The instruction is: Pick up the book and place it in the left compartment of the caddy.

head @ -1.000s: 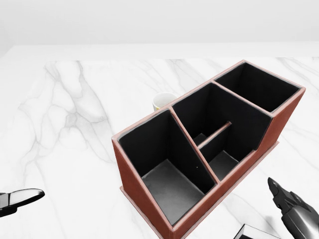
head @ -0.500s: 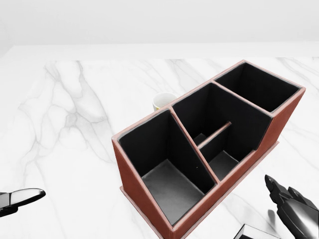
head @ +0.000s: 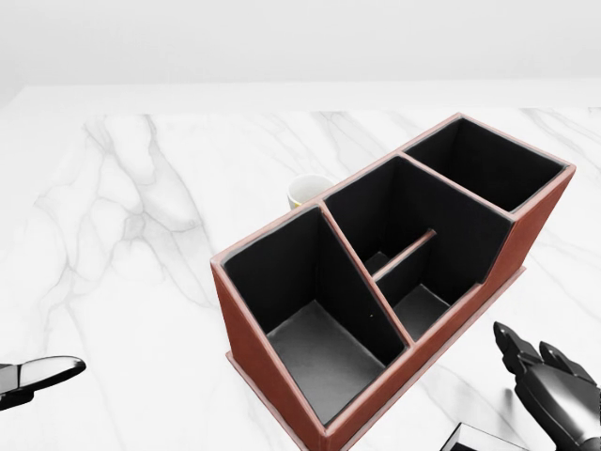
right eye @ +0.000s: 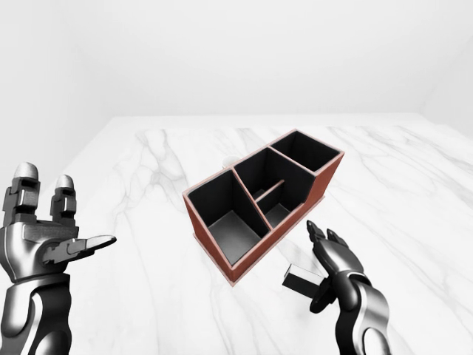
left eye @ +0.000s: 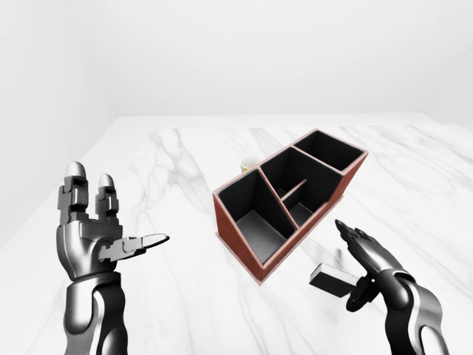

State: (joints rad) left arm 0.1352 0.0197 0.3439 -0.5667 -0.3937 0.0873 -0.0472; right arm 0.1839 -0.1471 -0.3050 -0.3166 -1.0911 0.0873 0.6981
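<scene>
One small cup (left eye: 250,163) sits just behind the caddy (left eye: 288,198) on white marble (left eye: 177,185). Right hand (left eye: 363,255), fingers spread, hovers beside the book (left eye: 334,279) near the caddy's lower-right wall. Left hand (left eye: 92,229) spread, well apart.

Table: a white marble tabletop with grey veining (left eye: 177,170) fills the lower part of the left-eye view.
Caddy: a reddish-brown rectangular caddy with black-lined compartments (left eye: 244,248) stands on it, set diagonally.
Cup: a small white cup with yellow on its side sits just beside the caddy's upper-left wall.
Book: a dark flat book with a pale edge (left eye: 332,279) lies near the caddy's lower-right corner.
</scene>
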